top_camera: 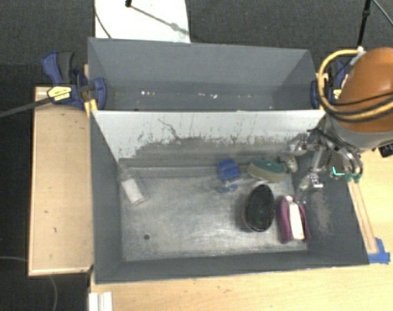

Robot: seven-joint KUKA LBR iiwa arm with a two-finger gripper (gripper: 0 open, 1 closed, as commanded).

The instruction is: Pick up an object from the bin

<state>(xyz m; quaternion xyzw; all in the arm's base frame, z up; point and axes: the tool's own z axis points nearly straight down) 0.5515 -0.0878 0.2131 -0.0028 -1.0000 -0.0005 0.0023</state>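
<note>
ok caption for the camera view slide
KUKA gripper at the bin's right side, near a purple-and-white object beside a black oval

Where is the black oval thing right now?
Camera view: the black oval thing lies right of centre in the bin, just left of the purple-and-white object and below the teal piece.

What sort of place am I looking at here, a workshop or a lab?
Probably a robotics lab test station: a robot arm has its gripper down in a grey metal bin holding a few unrelated odds and ends, such as a black oval thing and a purple-and-white one.
</note>
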